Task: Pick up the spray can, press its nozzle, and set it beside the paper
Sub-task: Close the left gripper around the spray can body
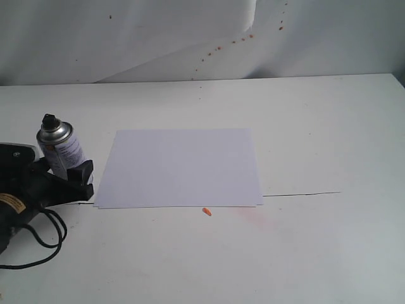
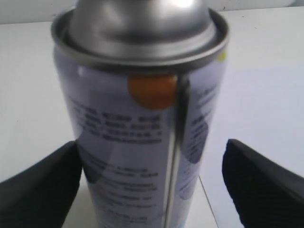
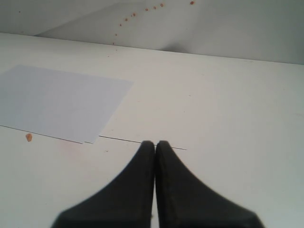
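now our left tool (image 1: 63, 171) stands apart around the upright spray can (image 1: 61, 149), at nine o'clock of the paper (image 1: 180, 168); our right tool (image 3: 155, 145) is together. smooth, rigid metal, likely light and slippery: we'd clamp mid-body, below the nozzle (image 1: 50, 119).

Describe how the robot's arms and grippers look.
The left gripper has black wedge-shaped fingers on a bulky black body bearing a small yellowish label, with a black cable looping from it. The right gripper shows two black fingers tapering to narrow tips.
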Tool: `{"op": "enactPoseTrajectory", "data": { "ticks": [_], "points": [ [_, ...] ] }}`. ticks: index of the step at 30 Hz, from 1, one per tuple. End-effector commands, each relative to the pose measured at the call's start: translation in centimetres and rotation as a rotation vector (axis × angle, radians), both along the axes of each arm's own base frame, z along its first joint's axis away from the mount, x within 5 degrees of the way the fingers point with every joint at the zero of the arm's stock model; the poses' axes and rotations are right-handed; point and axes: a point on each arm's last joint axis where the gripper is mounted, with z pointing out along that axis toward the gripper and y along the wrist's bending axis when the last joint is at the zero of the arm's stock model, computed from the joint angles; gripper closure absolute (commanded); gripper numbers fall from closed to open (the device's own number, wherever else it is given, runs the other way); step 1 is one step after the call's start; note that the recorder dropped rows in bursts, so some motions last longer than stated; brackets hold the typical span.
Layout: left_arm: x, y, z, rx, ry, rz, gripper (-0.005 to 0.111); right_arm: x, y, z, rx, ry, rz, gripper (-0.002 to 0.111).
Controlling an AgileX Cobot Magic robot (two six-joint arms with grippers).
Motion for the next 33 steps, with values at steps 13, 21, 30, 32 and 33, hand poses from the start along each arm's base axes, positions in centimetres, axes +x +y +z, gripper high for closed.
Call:
{"op": "enactPoseTrajectory", "data": {
  "ticks": [13,21,30,32,33],
  "points": [
    [1.3,-0.1,-1.4,-0.026,-0.023,0.008,0.031,0.0,0.0,-0.1,0.003,-0.006,0.005,0.108],
    [2.1,-0.2,-1.5,-0.03,-0.046,0.008,0.031,0.0,0.0,-0.1,0.003,-0.006,0.005,0.108],
    [2.3,0.1,-1.5,-0.03,-0.051,0.019,0.036,0.0,0.0,-0.1,0.003,-0.006,0.005,0.108],
    [2.3,0.1,-1.5,-0.03,-0.051,0.018,0.036,0.0,0.0,-0.1,0.003,-0.006,0.005,0.108],
    [2.3,0.1,-1.5,-0.03,-0.051,0.018,0.036,0.0,0.0,-0.1,0.003,-0.006,0.005,0.108]
  ]
}}
